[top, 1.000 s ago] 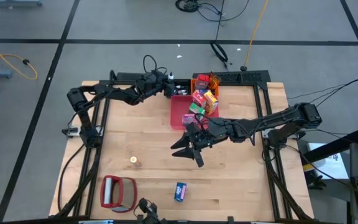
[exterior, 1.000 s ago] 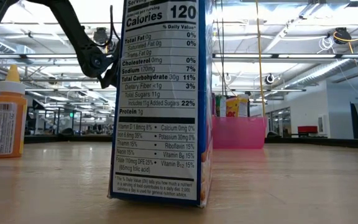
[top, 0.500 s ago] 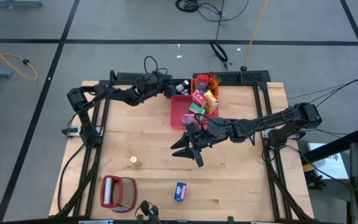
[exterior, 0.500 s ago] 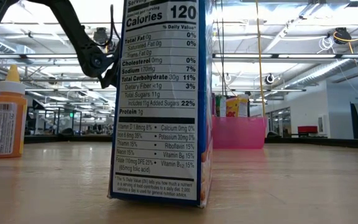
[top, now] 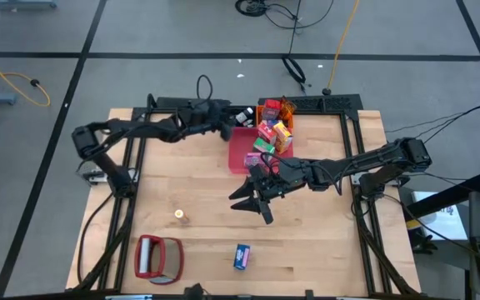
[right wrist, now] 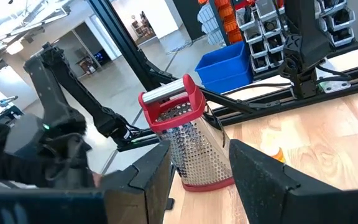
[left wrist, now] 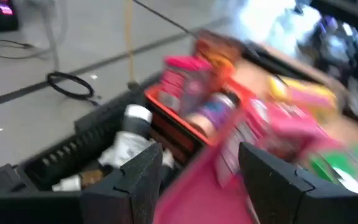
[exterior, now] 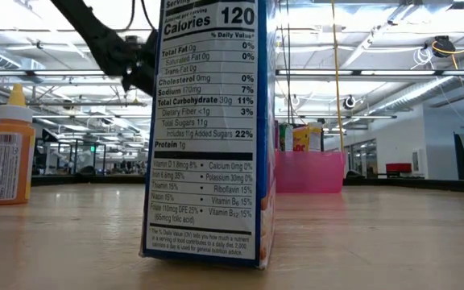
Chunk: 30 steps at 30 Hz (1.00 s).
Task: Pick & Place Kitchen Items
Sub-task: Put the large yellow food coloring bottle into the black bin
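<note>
Red, yellow and green cartons [top: 272, 135] stand piled on a pink tray [top: 242, 154] and beside an orange-red tray [top: 273, 108] at the table's far middle. Small white-and-brown bottles [left wrist: 129, 127] lie in a black bin by the far edge. My left gripper [top: 227, 129] hovers open at the pink tray's far left corner, with nothing between its fingers [left wrist: 135, 180]. My right gripper [top: 252, 204] hangs open over the table's middle, level, also with nothing between its fingers. A blue carton [top: 241, 256] stands near the front edge and fills the low view [exterior: 208, 129].
A red-framed silvery grater [top: 158, 257] lies at the near left and shows ahead of my right gripper [right wrist: 182, 140]. A small orange bottle [top: 178, 215] stands left of the middle [exterior: 8, 145]. Bare wood lies between the bottle and the pink tray.
My left gripper has risen above the far edge of the table and tipped up toward level. That arm's elbow has swung out toward the table's left edge. My right arm and all the other items have stayed where they were, but a white-capped bottle has been put down in the black bin.
</note>
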Each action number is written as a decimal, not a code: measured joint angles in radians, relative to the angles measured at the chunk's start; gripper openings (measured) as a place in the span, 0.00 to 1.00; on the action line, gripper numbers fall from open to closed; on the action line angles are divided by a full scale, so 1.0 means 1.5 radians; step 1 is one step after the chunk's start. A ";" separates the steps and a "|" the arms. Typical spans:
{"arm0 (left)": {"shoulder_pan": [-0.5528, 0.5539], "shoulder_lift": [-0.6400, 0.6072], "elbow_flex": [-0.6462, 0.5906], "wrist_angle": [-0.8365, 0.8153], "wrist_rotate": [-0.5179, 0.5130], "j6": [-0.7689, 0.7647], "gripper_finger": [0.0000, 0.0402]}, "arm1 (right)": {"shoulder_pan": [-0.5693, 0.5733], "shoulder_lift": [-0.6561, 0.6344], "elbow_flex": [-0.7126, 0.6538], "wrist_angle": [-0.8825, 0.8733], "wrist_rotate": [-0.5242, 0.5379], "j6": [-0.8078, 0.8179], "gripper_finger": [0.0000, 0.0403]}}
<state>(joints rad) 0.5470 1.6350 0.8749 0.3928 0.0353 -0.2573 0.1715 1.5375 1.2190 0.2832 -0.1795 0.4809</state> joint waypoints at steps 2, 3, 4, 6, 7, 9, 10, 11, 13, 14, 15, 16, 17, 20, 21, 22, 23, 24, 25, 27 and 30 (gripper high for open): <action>-0.009 -0.033 0.000 -0.062 0.024 0.028 0.53 | -0.001 0.000 0.000 0.000 0.000 -0.002 0.38; -0.015 -0.051 0.000 -0.094 0.036 0.040 0.53 | -0.001 0.000 0.000 0.000 0.000 -0.002 0.38; -0.020 -0.068 0.000 -0.125 0.049 0.053 0.53 | -0.001 0.000 0.000 0.000 0.000 -0.002 0.38; -0.033 -0.102 0.000 -0.184 0.071 0.078 0.53 | -0.001 0.000 0.000 0.000 0.000 -0.002 0.38; -0.040 -0.121 0.000 -0.213 0.080 0.089 0.53 | -0.001 0.000 0.000 0.000 0.000 -0.002 0.38; -0.054 -0.155 0.000 -0.261 0.096 0.103 0.53 | -0.001 0.000 0.000 0.000 0.000 -0.002 0.38; -0.062 -0.171 0.000 -0.287 0.102 0.107 0.53 | -0.001 0.000 0.000 -0.001 0.000 -0.003 0.38; -0.070 -0.187 0.000 -0.306 0.108 0.107 0.53 | -0.001 0.000 0.000 -0.001 0.000 -0.004 0.38; -0.087 -0.218 0.000 -0.343 0.121 0.107 0.53 | -0.001 0.000 0.000 -0.001 0.000 -0.004 0.38; -0.096 -0.233 0.000 -0.362 0.127 0.107 0.53 | -0.001 0.000 0.000 -0.001 0.000 -0.004 0.38; -0.104 -0.247 0.000 -0.378 0.134 0.107 0.53 | -0.001 0.000 0.000 -0.001 0.000 -0.005 0.38; -0.115 -0.261 0.000 -0.397 0.139 0.107 0.53 | -0.001 0.000 0.000 -0.001 0.000 -0.005 0.38; -0.125 -0.273 0.000 -0.414 0.143 0.106 0.53 | -0.001 0.000 0.000 0.000 0.000 -0.005 0.38; -0.160 -0.309 0.000 -0.466 0.154 0.096 0.53 | -0.001 0.000 0.000 0.000 0.000 -0.011 0.38; -0.174 -0.320 0.000 -0.481 0.157 0.093 0.53 | -0.001 0.000 0.000 0.000 0.000 -0.014 0.38; -0.188 -0.332 0.000 -0.496 0.158 0.083 0.53 | -0.001 0.000 0.000 0.000 0.000 -0.015 0.38; -0.203 -0.343 0.000 -0.515 0.158 0.072 0.53 | -0.001 0.000 0.000 0.000 0.000 -0.015 0.38; -0.217 -0.352 0.000 -0.530 0.158 0.062 0.53 | -0.001 0.000 0.000 0.001 0.000 -0.015 0.38; -0.232 -0.361 0.000 -0.541 0.158 0.052 0.53 | -0.001 0.000 0.000 0.001 0.000 -0.015 0.38; -0.263 -0.381 0.000 -0.572 0.158 0.025 0.53 | -0.001 0.000 0.000 0.001 0.000 -0.016 0.38; -0.312 -0.404 0.000 -0.606 0.155 -0.019 0.53 | -0.001 0.000 0.000 0.002 0.000 -0.017 0.38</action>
<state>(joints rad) 0.0784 1.0290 0.8749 -0.5163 0.2675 -0.2857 0.1699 1.5375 1.2190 0.2855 -0.1795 0.4553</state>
